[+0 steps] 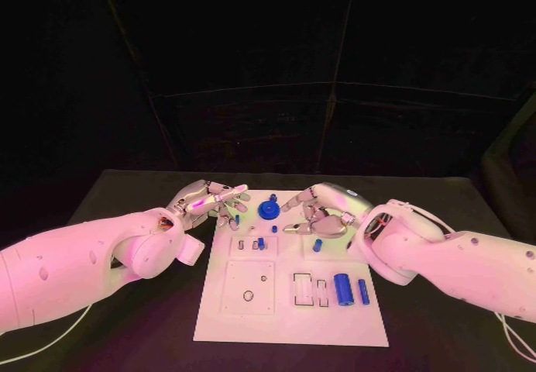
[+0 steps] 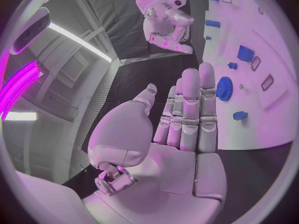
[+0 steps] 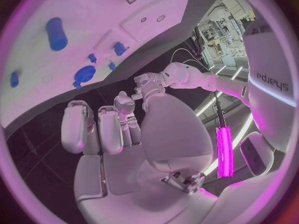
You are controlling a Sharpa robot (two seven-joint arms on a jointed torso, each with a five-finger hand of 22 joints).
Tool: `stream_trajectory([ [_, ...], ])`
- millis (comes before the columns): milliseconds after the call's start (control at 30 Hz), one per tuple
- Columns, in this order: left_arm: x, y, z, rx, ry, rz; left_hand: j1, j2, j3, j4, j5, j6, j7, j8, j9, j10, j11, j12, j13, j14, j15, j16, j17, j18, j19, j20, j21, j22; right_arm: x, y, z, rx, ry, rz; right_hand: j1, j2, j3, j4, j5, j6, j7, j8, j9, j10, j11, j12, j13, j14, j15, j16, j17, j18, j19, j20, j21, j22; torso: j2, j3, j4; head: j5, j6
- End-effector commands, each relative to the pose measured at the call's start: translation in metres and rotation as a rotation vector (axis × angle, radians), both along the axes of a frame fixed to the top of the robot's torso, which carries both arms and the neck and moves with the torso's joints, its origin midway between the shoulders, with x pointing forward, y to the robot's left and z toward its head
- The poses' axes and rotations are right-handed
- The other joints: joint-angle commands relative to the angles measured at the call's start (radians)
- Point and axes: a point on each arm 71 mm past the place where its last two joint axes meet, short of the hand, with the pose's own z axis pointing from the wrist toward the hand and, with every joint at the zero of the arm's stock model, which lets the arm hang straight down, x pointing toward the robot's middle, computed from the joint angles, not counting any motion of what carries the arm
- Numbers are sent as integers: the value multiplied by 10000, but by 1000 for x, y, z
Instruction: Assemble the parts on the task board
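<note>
Black desk [image 1: 447, 201], with the white task board [image 1: 293, 322] lying flat at its middle. Both arms reach in over the board's far end.

Left hand [image 1: 212, 203]: hovers at the board's far left corner, fingers straight and side by side, thumb apart, nothing in it; the left wrist view shows the palm bare [image 2: 181, 134].

Right hand [image 1: 318, 213]: over the board's far right part, fingers curled loosely inward; the right wrist view shows an empty palm [image 3: 118, 134].

Between the two hands, on the board: a blue gear [image 1: 268, 211], round and toothed, lying flat. Just right of the left hand's fingers in the left wrist view [image 2: 224, 88].

Nearer the robot than the right hand: a large blue cylinder [image 1: 343, 289] and a slimmer blue pin [image 1: 362, 292], side by side, beside empty outlined slots.

Just below the right hand's fingers: a small blue peg [image 1: 317, 246]. Another small blue piece [image 1: 259, 243] lies between the hands, nearer than the gear.
</note>
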Motion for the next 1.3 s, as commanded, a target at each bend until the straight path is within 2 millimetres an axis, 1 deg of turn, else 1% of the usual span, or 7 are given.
stream_trajectory([
  [33,-3,-5,-9,3229,1157,-2035,-461,-52,-533,430,65,-66,-46,129,100,-113,16,443,406,238,-30,2514,2327,-221,787,-85,2050,2296,1,-15,10,1368,1277,411,235,111,9,-108,277,52,-43,109,28,-48,-12,-18,-5,388,41,-49,-23,97,-50,-16,-45,-30,-156,35,-33,60,-82],
  [100,2,-4,-5,4118,1290,-2200,-111,221,-1040,661,63,-274,-108,659,446,-713,39,1665,1472,-283,-21,4100,3816,-360,521,-171,3565,3860,4,-29,15,1515,1385,124,333,171,8,-153,433,95,-59,146,38,-25,-29,-6,1,391,26,-68,-32,96,-42,-31,-51,-29,-238,58,-37,79,-146],
  [267,13,-3,2,6017,1335,-2284,175,569,-1559,888,124,-10,-573,2182,1417,-628,-426,4554,3602,1325,-421,7351,7002,-695,1335,-342,6075,7199,11,-54,20,1759,1556,-517,390,211,-4,-182,506,114,-69,168,42,23,-40,41,37,402,16,-64,-16,88,-14,-42,-41,1,-355,89,-41,117,-255],
  [333,19,-5,6,7094,1382,-2373,272,613,-2036,1028,28,-369,-763,3303,2332,19,-761,8186,7330,1579,-619,7808,7514,-988,1998,-647,7314,9166,14,-64,22,1803,1614,-799,406,228,-8,-189,534,121,-71,176,43,61,-43,92,80,404,12,-67,-17,86,-6,-46,-38,9,-404,105,-65,148,-313],
  [400,23,-9,8,7941,1476,-2483,130,805,-2236,1256,18,-450,-858,3796,2737,221,-799,9160,8416,1579,-678,7808,7514,-1050,2045,-676,7464,9392,16,-70,22,1803,1659,-964,416,240,-16,-194,566,126,-74,183,44,95,-45,135,115,408,9,-68,-15,86,-4,-50,-40,8,-432,117,-68,156,-342],
  [667,36,-32,2,10389,1872,-2715,-274,919,-2892,1859,-1,-813,-932,4356,3307,559,-900,10002,9386,1579,-789,7808,7514,-1151,2335,-753,7756,9964,20,-78,22,1709,1735,-1206,493,303,-49,-232,857,161,-84,225,48,185,-61,243,201,426,-7,-68,7,80,26,-69,-35,31,-502,152,-38,184,-428],
  [1300,51,-78,-6,11533,2147,-2859,-284,838,-3321,2030,1,-1044,-945,4661,3656,473,-909,10042,9460,1579,-802,7808,7514,-1168,2394,-781,7793,10052,27,-81,21,1612,1765,-1530,572,277,-107,-297,1092,180,-94,265,50,179,-72,233,188,421,-19,-128,-49,89,4,-82,-67,-19,-494,154,-34,267,-490],
])
